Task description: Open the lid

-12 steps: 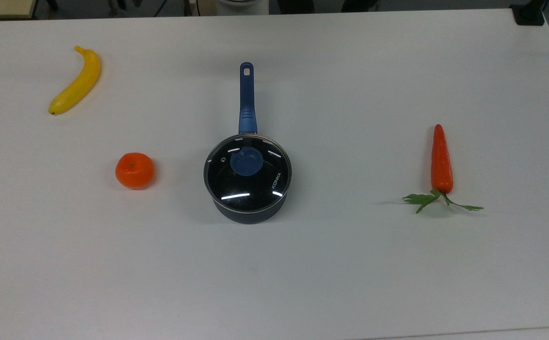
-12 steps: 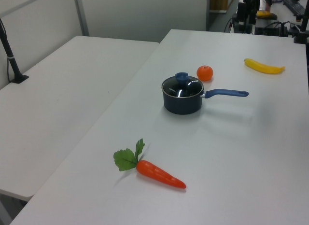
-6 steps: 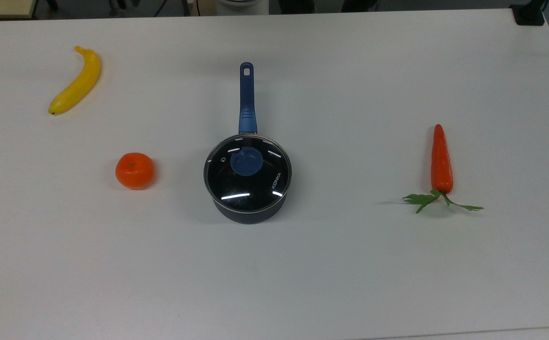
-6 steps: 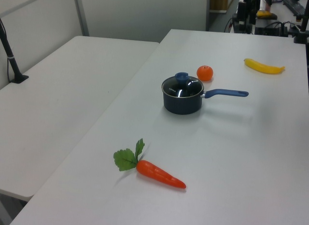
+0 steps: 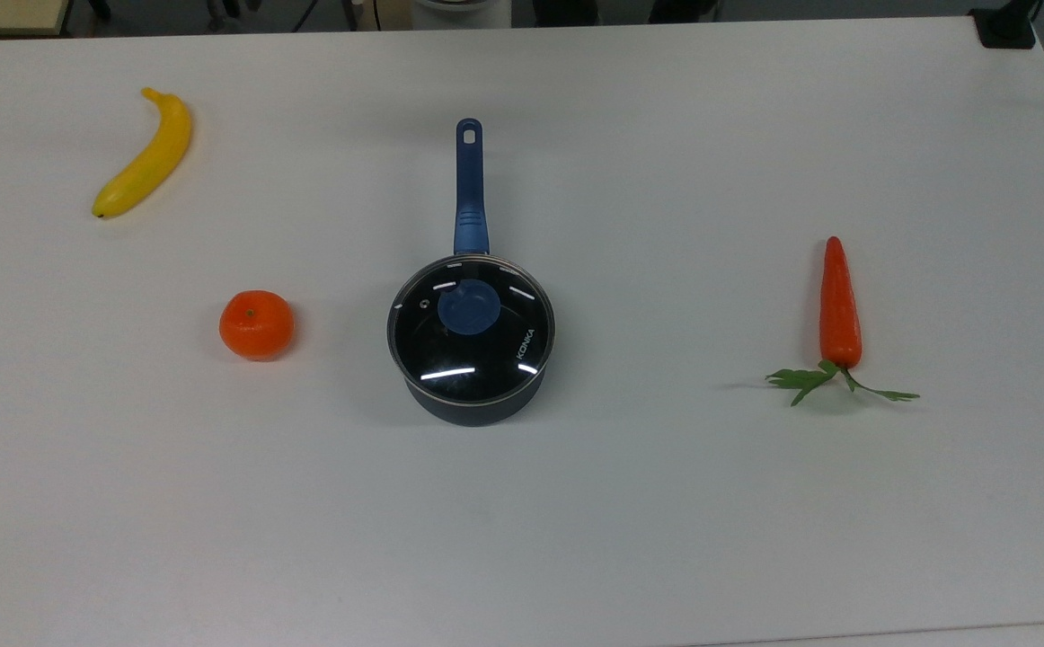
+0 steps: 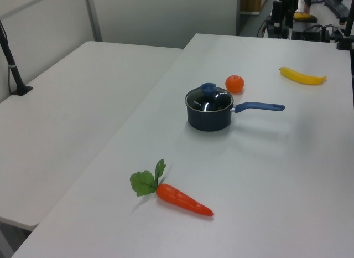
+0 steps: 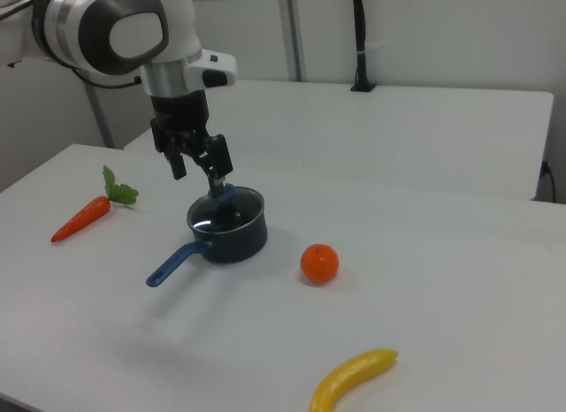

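The lid (image 5: 471,331) sits closed on the dark blue saucepan (image 5: 473,400), mid-table (image 5: 666,503), the pan's handle pointing to 12 o'clock in the top view. In the right view my pincer (image 7: 200,170) shows at about 11 o'clock from the lid, its fingers spread apart and gripping nothing; one fingertip (image 7: 221,179) appears just over the blue knob (image 7: 224,196), though I cannot tell whether it touches. My wrist points downward, tilted slightly.
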Tool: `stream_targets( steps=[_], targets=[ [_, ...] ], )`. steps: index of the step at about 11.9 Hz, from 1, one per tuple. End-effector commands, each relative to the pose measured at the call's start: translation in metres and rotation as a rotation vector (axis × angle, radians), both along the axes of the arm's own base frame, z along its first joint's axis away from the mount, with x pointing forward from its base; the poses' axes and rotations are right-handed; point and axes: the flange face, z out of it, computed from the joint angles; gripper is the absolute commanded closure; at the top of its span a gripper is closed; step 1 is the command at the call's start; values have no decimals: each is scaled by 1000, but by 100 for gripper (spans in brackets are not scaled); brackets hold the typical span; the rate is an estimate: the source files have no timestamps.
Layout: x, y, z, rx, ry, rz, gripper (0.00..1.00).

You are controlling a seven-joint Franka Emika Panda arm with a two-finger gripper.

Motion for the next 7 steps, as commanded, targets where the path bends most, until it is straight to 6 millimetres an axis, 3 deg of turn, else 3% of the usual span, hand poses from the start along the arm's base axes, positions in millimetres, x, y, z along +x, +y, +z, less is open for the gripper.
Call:
stream_targets(
  steps=[1, 4, 5, 7],
  targets=[
    [12, 6, 0, -4, 10, -89, 0],
    [51, 21, -14, 1, 2, -244, 0],
    [65, 36, -21, 7, -40, -317, 0],
    [94, 54, -38, 34, -147, -579, 0]
  ],
)
